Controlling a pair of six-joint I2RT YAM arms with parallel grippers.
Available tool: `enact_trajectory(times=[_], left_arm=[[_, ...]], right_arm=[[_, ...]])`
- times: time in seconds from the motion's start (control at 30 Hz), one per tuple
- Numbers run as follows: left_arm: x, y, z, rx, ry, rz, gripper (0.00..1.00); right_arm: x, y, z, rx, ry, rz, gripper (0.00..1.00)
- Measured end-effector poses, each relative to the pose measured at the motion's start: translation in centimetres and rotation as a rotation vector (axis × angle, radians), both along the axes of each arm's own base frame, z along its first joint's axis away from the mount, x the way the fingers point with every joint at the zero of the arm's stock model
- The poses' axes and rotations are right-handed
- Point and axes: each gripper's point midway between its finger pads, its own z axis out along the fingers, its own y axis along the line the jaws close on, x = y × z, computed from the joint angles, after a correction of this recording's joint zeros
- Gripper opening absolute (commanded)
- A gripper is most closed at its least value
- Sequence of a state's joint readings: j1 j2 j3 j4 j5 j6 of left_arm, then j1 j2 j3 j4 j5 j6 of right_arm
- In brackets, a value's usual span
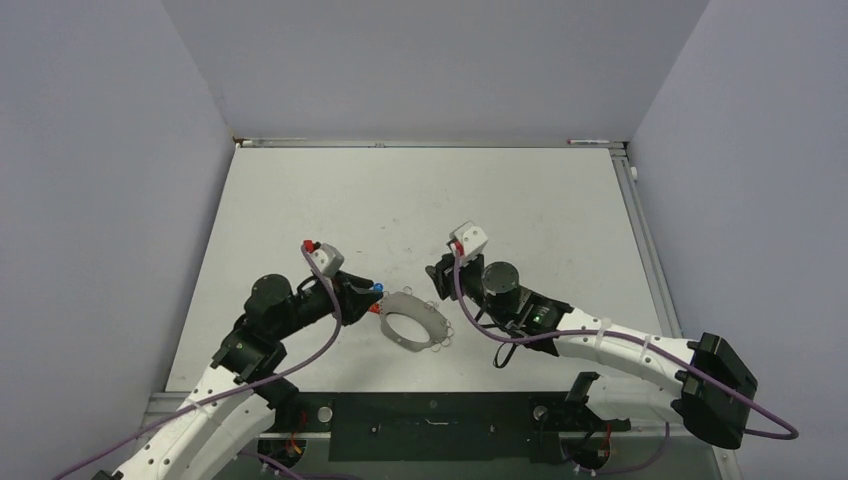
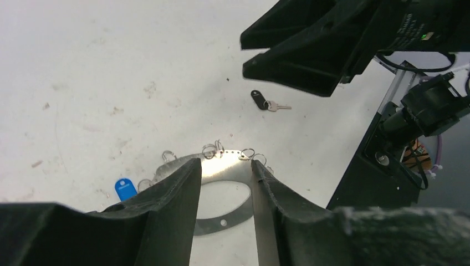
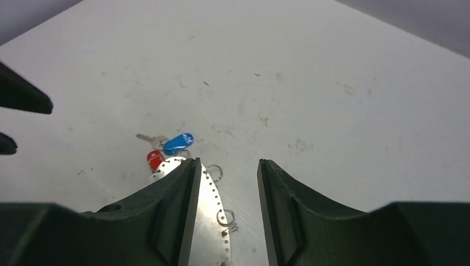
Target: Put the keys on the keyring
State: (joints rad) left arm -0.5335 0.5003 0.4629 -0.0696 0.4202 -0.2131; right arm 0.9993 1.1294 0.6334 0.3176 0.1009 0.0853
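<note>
The keyring (image 1: 405, 300) is a flat silver oval band with small holes and several little wire rings along its rim, lying on the table between the arms. The blue key (image 1: 378, 287) and the red key (image 1: 374, 309) lie at its left end. My left gripper (image 1: 366, 298) is open high above that end; its view shows the band (image 2: 224, 170) between the fingers, the blue key (image 2: 125, 188) and the black key (image 2: 258, 100) beyond. My right gripper (image 1: 438, 283) is open and empty over the band's right part (image 3: 213, 210), facing the blue key (image 3: 178, 142) and red key (image 3: 155, 159).
The white table (image 1: 420, 200) is walled on the left, back and right. The arm bases and a black rail (image 1: 430, 425) run along the near edge. The right arm (image 2: 332, 39) hangs well above the black key.
</note>
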Motion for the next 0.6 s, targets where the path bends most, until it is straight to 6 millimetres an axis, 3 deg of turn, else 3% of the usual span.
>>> enact_trajectory(times=[0.2,0.37,0.47,0.6], left_arm=[[2.2,0.9,-4.2,0.054,0.250,0.166,0.39],[4.6,1.6,-5.3,0.096,0.412,0.340,0.42],[5.6,0.8,-6.6,0.127,0.484,0.393,0.50],[5.6,-0.9,-9.5,0.210,0.519,0.398,0.56]], right_arm=[[3.0,-4.4,-2.6,0.038,0.145,-0.268,0.43],[4.8,-7.5,-4.0,0.066,0.233,-0.419,0.42],[5.4,-8.7,-4.5,0.078,0.263,-0.466,0.42],[5.0,-8.6,-5.2,0.063,0.295,-0.454,0.42]])
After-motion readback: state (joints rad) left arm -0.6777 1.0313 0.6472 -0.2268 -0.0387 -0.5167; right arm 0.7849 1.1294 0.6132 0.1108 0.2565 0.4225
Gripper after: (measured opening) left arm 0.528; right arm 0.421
